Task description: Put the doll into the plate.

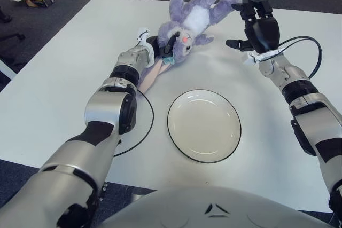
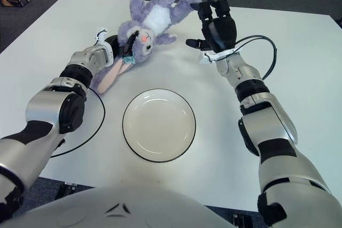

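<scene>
A purple doll with white belly and pink ears; white plate, black-rimmed.

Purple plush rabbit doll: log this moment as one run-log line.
purple plush rabbit doll: lifted, head down | left hand: gripping doll's head | right hand: open beside doll | white round plate: empty

Left hand fingers clamped closed, arm extended forward, right hand raised, fingers spread
</scene>
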Motion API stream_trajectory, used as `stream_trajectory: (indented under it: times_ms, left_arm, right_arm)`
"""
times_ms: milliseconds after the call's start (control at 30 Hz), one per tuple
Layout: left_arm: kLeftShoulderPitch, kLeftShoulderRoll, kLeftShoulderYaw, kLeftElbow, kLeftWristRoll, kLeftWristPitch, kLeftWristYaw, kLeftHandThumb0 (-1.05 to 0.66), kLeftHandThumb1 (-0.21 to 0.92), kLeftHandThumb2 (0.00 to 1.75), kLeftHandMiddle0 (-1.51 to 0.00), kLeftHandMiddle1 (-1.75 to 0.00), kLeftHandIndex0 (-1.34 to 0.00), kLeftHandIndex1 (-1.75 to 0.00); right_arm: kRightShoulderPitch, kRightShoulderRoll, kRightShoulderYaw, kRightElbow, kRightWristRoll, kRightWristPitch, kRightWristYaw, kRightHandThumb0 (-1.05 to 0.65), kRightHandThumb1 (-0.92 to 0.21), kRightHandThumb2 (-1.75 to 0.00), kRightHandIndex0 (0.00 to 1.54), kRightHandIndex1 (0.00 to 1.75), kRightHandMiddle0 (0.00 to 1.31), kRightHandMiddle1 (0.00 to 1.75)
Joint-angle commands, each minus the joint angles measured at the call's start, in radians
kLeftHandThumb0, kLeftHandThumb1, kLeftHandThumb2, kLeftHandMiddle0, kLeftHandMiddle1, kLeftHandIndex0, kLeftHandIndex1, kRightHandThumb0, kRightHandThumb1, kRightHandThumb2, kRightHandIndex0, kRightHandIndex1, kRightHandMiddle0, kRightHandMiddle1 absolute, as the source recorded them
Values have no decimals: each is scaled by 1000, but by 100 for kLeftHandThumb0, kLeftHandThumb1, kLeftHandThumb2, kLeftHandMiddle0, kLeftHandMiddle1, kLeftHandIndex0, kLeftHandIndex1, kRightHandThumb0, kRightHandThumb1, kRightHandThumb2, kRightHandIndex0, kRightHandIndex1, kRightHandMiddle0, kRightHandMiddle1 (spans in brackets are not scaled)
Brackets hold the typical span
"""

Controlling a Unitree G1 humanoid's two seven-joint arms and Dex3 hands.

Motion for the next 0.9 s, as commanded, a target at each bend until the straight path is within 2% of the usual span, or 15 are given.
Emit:
stream_trajectory:
  times_ms: [0,233,500,867]
  left_arm:
    - [6,-12,5,-16,-19,75,-23,-44,43,118,-131,-175,-53,-175]
    - [-3,-13,40,-36,-70,134,-63,-45,40,122,-132,-175,-55,-175]
    - [-38,-15,89,-18,-117,205,-40,-46,38,125,-133,-175,-57,-175]
    - [-74,-29,122,-30,-159,273,-25,-47,35,128,-133,-175,-59,-175]
  right_arm:
    - [0,-21,24,20,-37,-19,-69,-49,-53,-97,0,66,0,84]
    - [-19,-16,62,55,-90,-4,-184,-49,-49,-99,0,72,0,88]
    - [-39,-7,104,95,-130,13,-269,-48,-41,-102,0,75,0,90]
    - [-66,5,153,139,-168,55,-380,-51,-35,-103,0,65,0,85]
